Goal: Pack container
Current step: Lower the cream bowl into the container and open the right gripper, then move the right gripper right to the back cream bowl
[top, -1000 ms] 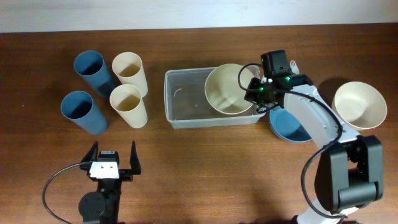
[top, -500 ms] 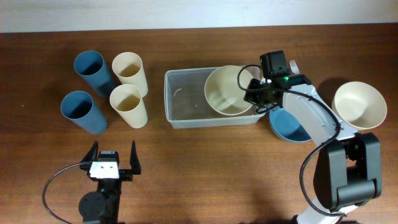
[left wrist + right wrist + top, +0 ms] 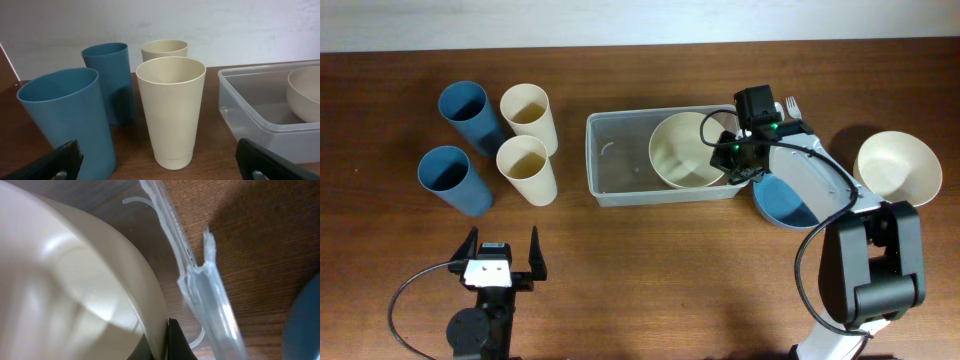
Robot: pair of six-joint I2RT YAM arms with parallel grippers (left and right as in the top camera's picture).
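The clear container (image 3: 610,172) lies at the middle of the tabletop (image 3: 670,270), and a cream bowl (image 3: 685,150) sits in its right end. The right gripper (image 3: 732,152) has its jaws closed thin on that bowl's right rim, just inside the container's right wall. A blue bowl (image 3: 785,203) lies just beside the container on the right with a second cream bowl (image 3: 895,168) farther right, two blue cups (image 3: 465,105) and two cream cups (image 3: 525,108) stand upright to the left, and the left gripper (image 3: 502,243) hangs near the front edge, jaws wide and holding nothing.
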